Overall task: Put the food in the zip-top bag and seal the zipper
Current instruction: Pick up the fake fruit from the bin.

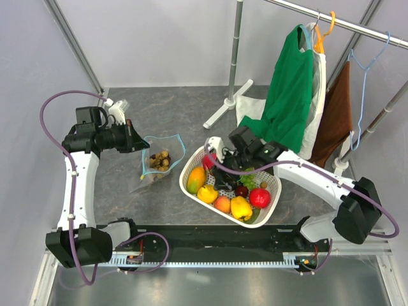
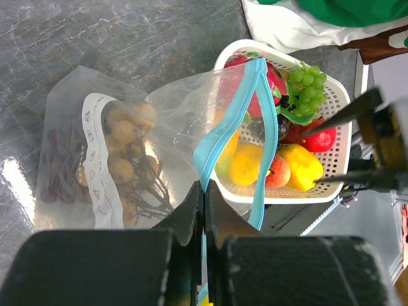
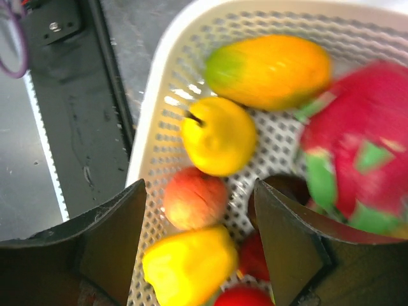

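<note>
The zip-top bag [image 2: 172,121] is recorded lying on the table [image 1: 185,108] just left of the basket [image 1: 190,185], its mouth lifted and gaping. The zipper [image 2: 256,73] is clamped between the closed fingers of the left gripper [image 2: 204,191]. A brown berry cluster [image 2: 127,159] is seen inside; a darker mass beside it cannot be identified through the plastic. The right gripper [image 3: 197,191] is held over the basket, fingers apart, above the peach [image 3: 191,207] and near the mango [image 3: 268,60]. A red-green fruit is blurred.

Bright overhead light is glaring off the grey marbled bench [image 2: 127,32]; the right wrist view is blurring the red-and-green plastic fruit [image 3: 363,146].
</note>
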Tool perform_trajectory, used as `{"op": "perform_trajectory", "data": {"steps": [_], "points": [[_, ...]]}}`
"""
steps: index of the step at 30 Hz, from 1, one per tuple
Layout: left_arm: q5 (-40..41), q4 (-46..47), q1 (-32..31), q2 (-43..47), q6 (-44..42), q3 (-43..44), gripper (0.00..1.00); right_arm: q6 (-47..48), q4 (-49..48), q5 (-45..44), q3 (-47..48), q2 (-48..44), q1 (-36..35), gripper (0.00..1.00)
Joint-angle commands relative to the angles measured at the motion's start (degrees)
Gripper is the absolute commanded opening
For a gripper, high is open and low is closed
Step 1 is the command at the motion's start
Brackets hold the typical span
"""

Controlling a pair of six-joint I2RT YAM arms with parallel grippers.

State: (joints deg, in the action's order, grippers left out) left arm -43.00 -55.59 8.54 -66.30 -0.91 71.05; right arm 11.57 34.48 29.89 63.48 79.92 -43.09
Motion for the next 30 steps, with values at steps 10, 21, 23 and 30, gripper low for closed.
{"op": "perform_trajectory", "data": {"steps": [10,21,23,30], "points": [[-0.5,1.8,-0.01,0.74,-0.15,0.32,0.02,9.42,-14.63,-2.2,-2.49,7.44,-8.76,0.83],[-0.94,1.63,-0.01,0.21,-0.06,0.06,0.02,32.09,-8.21,5.61,-4.42,8.23,-8.77,0.88],[-0.94,1.63,-0.01,0.47,-0.06,0.06,0.02,37.0,-6.8,6.23,-4.6,8.85,-8.76,0.88],[-0.94,1.54,-0.1,0.74,-0.06,-0.03,0.02,41.16,-6.88,4.13,-5.04,11.13,-8.76,0.88]]}}
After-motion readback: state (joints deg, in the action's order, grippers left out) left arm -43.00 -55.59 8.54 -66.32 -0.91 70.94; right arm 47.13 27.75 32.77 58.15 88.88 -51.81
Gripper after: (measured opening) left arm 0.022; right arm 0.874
